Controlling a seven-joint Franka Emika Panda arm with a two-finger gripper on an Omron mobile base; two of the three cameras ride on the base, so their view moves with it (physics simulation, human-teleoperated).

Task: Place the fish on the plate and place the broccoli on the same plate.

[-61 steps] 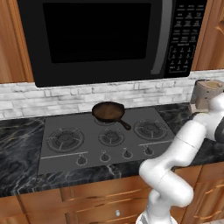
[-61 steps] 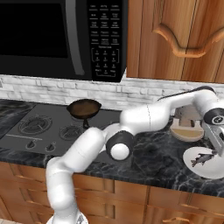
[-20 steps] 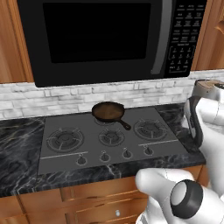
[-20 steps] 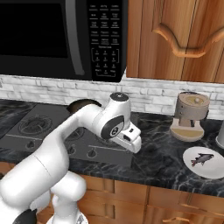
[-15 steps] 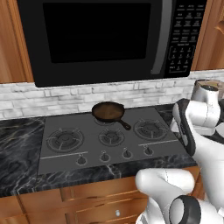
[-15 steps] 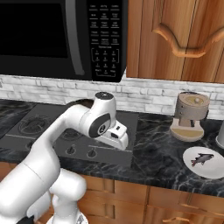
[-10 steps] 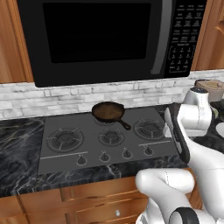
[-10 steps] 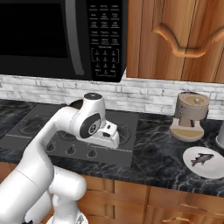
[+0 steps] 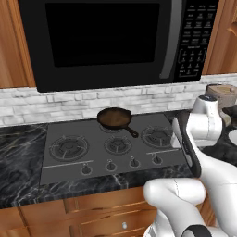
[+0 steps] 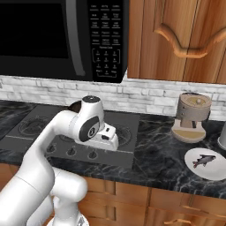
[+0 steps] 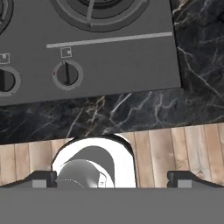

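Kitchen: black marble desk [image 10: 154, 159] with a grey cooktop [image 9: 106, 150] set into it, black microwave [image 9: 115, 41] above, white brick wall behind, wooden cabinet fronts below.
Fish [image 10: 202, 161]: lying on a round pale plate [image 10: 216, 170] at the far right of the desk, in the right base view.
Nearby: brown jar-like appliance [image 10: 192, 115] just behind that plate.
Pan [image 9: 115, 119]: dark frying pan on a rear burner, handle pointing toward the front right.
Broccoli: cannot be made out.
Fingers [image 11: 112, 178]: spread wide apart, holding nothing, hovering over the cooktop's front right edge and looking down at a knob [image 11: 66, 74] and the desk's rim.
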